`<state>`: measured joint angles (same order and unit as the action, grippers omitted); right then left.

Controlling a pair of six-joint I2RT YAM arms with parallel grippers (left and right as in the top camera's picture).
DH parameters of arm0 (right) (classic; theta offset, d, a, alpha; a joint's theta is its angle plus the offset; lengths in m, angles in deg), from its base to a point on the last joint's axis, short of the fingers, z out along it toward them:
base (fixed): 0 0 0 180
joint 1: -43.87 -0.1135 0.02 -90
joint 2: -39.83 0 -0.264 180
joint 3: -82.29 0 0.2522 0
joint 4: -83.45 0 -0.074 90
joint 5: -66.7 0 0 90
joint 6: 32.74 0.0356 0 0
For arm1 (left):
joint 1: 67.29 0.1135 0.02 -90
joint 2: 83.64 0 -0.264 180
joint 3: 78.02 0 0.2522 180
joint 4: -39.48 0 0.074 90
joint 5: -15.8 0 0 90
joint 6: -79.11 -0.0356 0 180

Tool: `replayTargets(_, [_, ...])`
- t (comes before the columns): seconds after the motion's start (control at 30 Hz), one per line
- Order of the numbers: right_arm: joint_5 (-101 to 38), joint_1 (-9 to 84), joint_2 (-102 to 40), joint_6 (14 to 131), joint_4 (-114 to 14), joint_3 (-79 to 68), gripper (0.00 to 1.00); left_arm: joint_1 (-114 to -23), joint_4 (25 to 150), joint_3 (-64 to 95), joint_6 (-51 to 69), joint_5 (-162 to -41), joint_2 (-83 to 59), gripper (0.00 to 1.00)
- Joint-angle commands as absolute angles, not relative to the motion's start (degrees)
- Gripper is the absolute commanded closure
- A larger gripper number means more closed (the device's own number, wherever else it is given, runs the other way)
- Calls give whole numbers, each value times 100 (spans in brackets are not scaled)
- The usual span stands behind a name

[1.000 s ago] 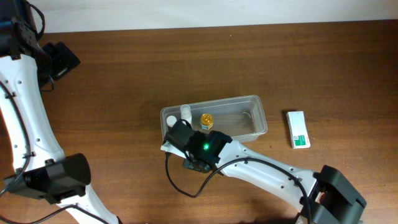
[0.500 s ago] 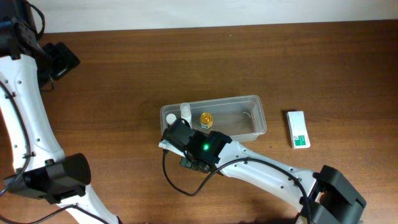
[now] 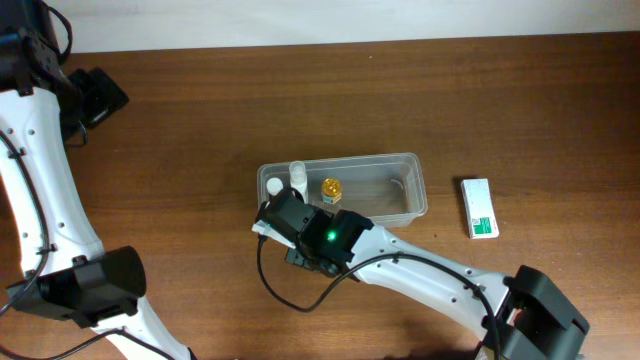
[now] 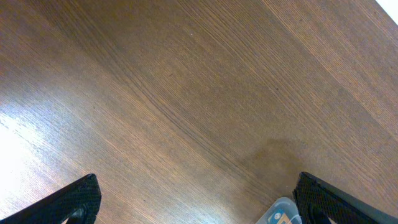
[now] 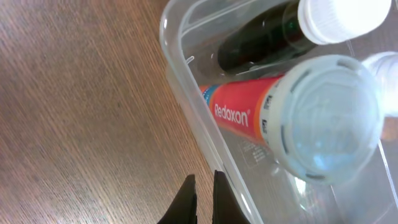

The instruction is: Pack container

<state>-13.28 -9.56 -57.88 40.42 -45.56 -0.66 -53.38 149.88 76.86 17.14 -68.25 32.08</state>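
I'm holding my right claw (image 5: 203, 198) pressed together beside the clear, round-cornered plastic container (image 5: 184, 106) on the wood-grain bench (image 5: 74, 112).
An orange Redoxon tube (image 5: 239, 112) with a ribbed white cap is standing inside; my left claw (image 4: 199, 208) is hanging spread, tips cropped.

Overhead: bright, even light with short, soft shadows. A green LED glows on the right arm (image 3: 330, 237).
Left wrist: white glare on the table (image 4: 186, 93), beside one finger (image 4: 68, 202) of the left gripper (image 4: 199, 208).
Right wrist: the tube cap (image 5: 323, 118) beyond the right gripper (image 5: 204, 198) is soft. The white bottle cap (image 5: 342, 15) is overexposed. Wood grain is sharp.
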Motion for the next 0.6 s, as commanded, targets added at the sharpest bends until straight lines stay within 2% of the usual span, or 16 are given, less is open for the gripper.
replayTargets(0.0, [-1241, -772, -5834, 4304, -4591, -46, 96, -5325, 14992, 7743, 1622, -6840, 3153, 0])
replayTargets(0.23, [-1809, -748, -5834, 4310, -4416, -46, 96, -5325, 14992, 7743, 1622, -6840, 3153, 0])
replayTargets(0.57, [-1855, -746, -5839, 4579, -4278, 28, 96, -5325, 14992, 7743, 1622, -6840, 3153, 0])
